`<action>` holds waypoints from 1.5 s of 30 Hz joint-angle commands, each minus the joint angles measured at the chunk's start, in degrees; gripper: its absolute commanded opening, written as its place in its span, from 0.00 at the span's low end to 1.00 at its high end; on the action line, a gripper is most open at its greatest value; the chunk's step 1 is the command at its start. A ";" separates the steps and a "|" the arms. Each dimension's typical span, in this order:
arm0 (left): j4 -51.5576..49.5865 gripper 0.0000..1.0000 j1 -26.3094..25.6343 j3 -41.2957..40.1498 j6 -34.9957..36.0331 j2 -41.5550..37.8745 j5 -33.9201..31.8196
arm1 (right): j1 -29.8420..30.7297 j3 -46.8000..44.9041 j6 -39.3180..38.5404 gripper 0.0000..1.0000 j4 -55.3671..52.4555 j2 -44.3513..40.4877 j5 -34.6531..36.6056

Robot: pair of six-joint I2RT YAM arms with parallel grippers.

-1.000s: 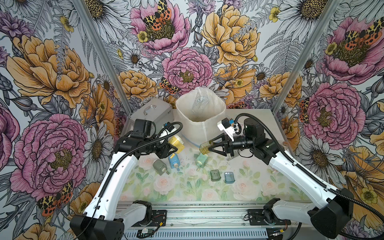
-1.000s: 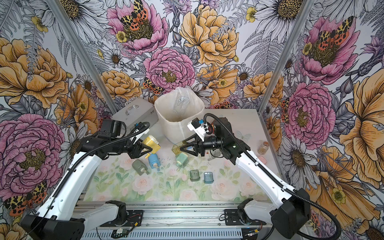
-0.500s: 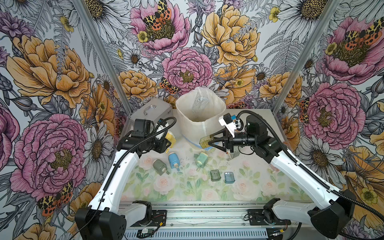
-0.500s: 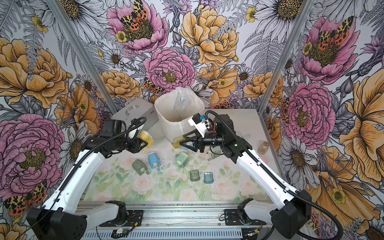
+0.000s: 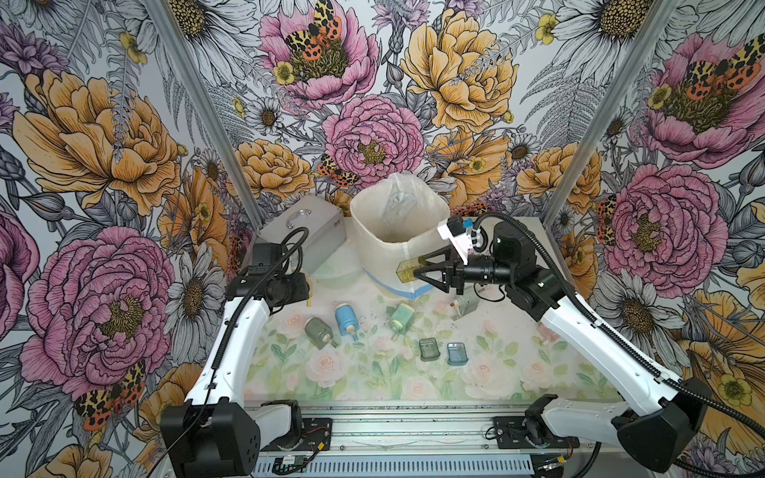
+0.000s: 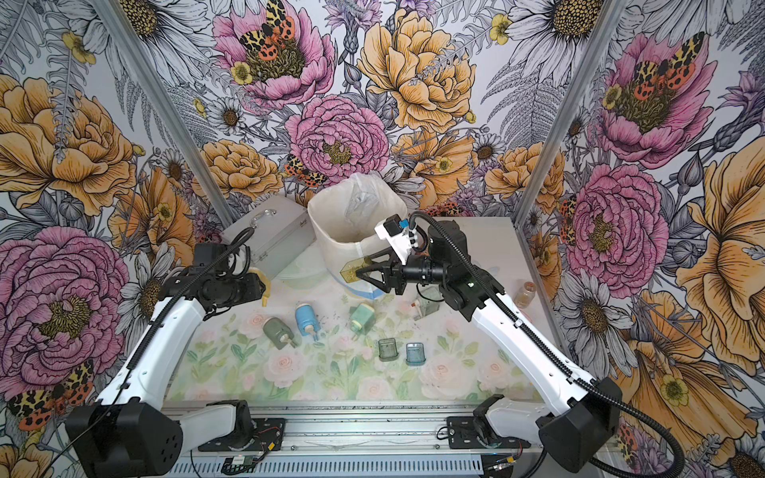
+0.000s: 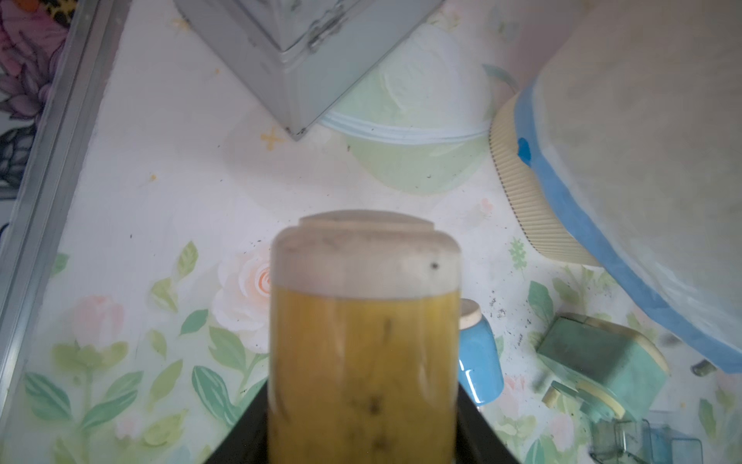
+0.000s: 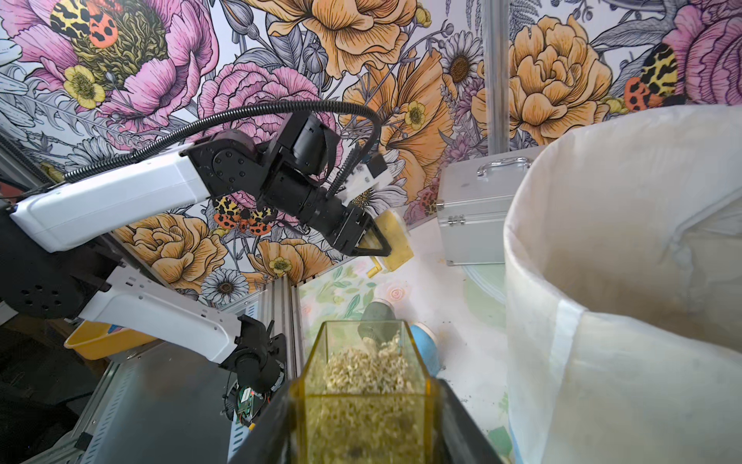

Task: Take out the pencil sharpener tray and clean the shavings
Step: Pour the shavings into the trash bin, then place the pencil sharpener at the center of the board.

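**Claws keep tray and sharpener apart, beside the bin**

Right claw (image 5: 417,269) is clamped on the yellow see-through tray (image 5: 403,273), fingers pinching its long sides near one end so the rest juts out ahead. It holds the tray roughly level with the open side up, which I judge is why the pale shavings (image 8: 361,369) heaped inside stay put. The tray hangs off the table (image 5: 372,385), just beside the outer wall of the lined bin (image 5: 397,231) and not yet over its rim. That looks like a carry to the dumping place. The next move would call for a lift over the rim and then a tip.

Left claw (image 8: 375,243) grips the yellow sharpener (image 8: 395,237) by its body and holds it raised at the table's left side, near the metal case (image 5: 306,231). It is well apart from the tray, likely to stay clear of the right arm's path.

Three more sharpeners lie on the table between the arms: blue (image 5: 345,318), grey-green (image 5: 318,331) and teal (image 5: 400,316). Nearer the front, two empty trays (image 5: 428,349) sit side by side. Dark flecks (image 5: 366,320) are scattered around the blue and teal sharpeners, so some waste is loose on the table. A hasty tilt short of the rim could add to it.
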 commanded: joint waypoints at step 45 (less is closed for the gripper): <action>-0.18 0.00 -3.87 -23.30 -38.20 -8.18 -18.24 | 2.85 27.54 17.36 0.29 0.23 20.58 10.89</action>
